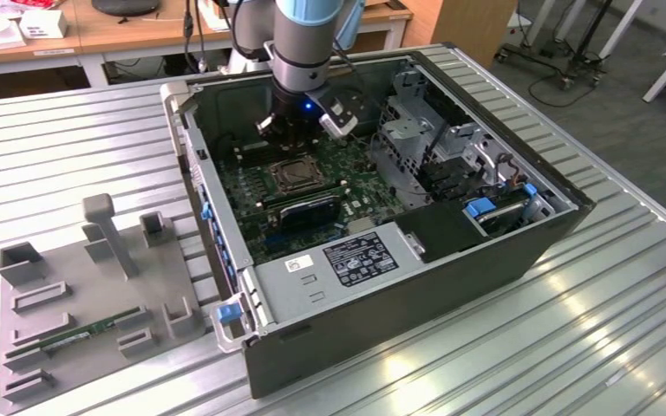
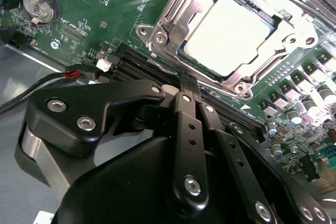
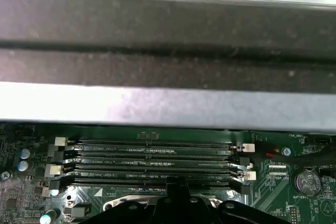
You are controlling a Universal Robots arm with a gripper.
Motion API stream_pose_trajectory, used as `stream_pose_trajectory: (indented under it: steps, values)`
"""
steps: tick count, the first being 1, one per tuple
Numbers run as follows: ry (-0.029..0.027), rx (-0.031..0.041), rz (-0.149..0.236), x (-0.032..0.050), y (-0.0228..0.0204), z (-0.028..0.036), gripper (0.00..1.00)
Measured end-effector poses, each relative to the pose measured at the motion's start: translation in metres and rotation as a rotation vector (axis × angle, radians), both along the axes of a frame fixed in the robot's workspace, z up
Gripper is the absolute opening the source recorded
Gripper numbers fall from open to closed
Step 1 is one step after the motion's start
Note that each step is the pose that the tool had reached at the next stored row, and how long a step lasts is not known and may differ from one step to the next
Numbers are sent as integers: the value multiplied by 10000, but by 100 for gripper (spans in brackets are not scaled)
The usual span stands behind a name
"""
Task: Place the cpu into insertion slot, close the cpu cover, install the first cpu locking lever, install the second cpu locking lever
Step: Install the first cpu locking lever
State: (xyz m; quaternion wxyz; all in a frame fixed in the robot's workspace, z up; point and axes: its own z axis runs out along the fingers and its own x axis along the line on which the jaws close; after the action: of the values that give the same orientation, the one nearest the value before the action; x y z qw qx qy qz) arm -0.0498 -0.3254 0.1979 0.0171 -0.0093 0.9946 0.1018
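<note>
The cpu (image 2: 231,32) lies flat in the insertion slot (image 2: 242,86) on the green motherboard, its pale metal top showing through the window of the cpu cover (image 2: 176,17), which lies down around it. From the exterior view the cpu (image 1: 291,176) sits just below my gripper (image 1: 290,139) inside the open computer case. My gripper (image 2: 189,83) is shut with nothing between its black fingers. Its tip hovers over the memory slots beside the socket and also appears in the first wrist view (image 3: 176,183). I cannot tell how the locking levers stand.
Long black memory slots (image 3: 152,161) run beside the socket. A coin battery (image 2: 39,9) sits on the board. The case wall (image 3: 168,35) rises close behind. A drive cage (image 1: 426,130) and power supply (image 1: 356,256) crowd the case. A grey fixture (image 1: 32,347) holds a green memory stick (image 1: 90,332).
</note>
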Motion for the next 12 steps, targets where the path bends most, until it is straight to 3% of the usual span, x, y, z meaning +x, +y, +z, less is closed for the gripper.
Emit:
stream_pose_trajectory:
  steps: [12]
  values:
    - [-1,-5,-3,64,1,-8,11]
